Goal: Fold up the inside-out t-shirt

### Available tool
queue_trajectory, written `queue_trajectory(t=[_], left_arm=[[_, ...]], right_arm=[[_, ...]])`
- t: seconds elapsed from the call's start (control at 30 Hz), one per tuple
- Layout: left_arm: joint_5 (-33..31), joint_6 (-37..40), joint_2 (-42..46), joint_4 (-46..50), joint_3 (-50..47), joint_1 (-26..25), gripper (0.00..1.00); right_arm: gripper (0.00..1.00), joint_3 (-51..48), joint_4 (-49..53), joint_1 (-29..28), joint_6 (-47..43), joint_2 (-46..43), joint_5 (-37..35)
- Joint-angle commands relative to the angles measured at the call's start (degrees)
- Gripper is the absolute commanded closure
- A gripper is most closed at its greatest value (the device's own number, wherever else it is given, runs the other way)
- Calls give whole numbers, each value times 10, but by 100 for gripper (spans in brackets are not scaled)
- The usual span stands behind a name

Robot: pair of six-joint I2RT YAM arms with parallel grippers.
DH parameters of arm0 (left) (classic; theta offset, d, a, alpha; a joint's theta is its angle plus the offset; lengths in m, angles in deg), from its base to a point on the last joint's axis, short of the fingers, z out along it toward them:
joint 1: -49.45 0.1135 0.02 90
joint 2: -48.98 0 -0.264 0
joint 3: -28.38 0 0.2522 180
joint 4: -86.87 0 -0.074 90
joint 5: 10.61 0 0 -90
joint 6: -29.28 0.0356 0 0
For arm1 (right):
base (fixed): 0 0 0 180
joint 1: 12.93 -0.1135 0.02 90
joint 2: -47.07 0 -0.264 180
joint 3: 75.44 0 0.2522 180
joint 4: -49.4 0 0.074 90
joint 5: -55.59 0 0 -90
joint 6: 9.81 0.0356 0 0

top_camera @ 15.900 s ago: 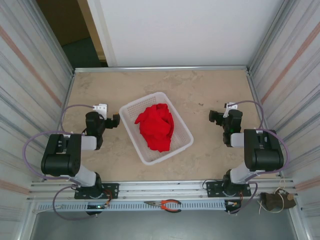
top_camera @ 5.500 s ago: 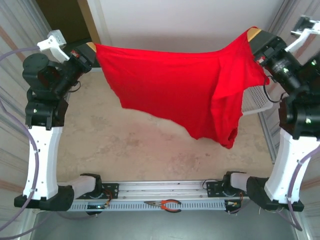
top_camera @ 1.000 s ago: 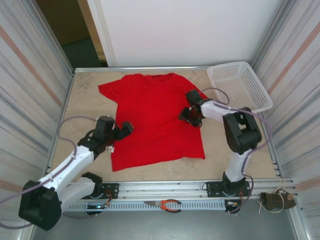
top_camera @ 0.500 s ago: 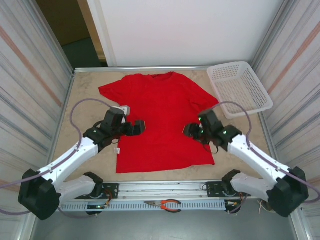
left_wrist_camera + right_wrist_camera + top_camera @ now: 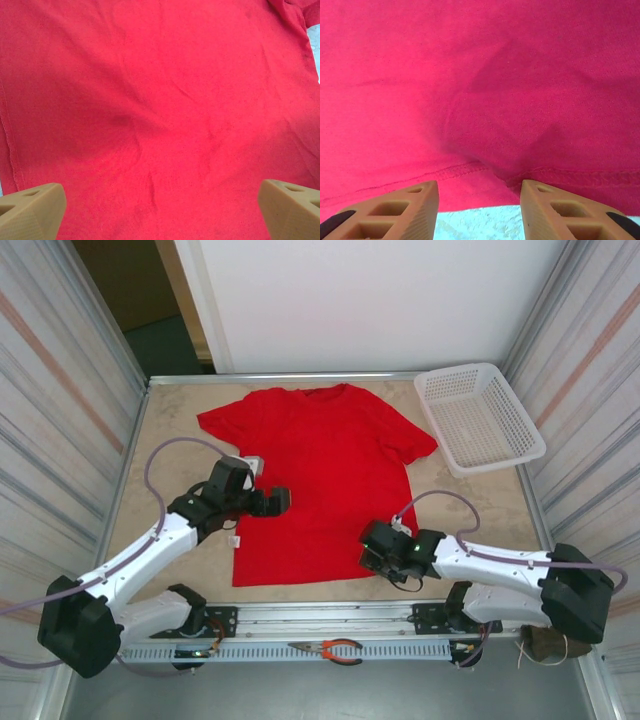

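**Limp red t-shirt lies flat; the hem is the place to pinch**

The t-shirt (image 5: 315,470) lies spread flat at the centre of the top view, collar toward the upper edge and hem toward the lower. It looks like light, limp knit cloth, matte and faintly creased. It will likely sag and bunch, so a pinch on the stitched hem (image 5: 455,170) or a corner should serve best.

The right gripper (image 5: 368,548) sits at the lower right hem, jaws partway apart and holding nothing, a small pucker just ahead of the gap. The left gripper (image 5: 275,502) hovers over the shirt's left side, jaws wide and empty.

Beneath is a pale mottled table (image 5: 470,510). A white lattice basket (image 5: 480,418) stands at upper right.
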Motion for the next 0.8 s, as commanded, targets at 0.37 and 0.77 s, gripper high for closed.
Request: queue_trajectory(t=[0.37,0.77], left_arm=[[26,13,5,0,-8,-4,1],[30,10,-2,-5,-7,-4,1]], right_arm=[[50,19,74,-17,54,-33,-46],[51,-2,54,-17,62,-15,-26]])
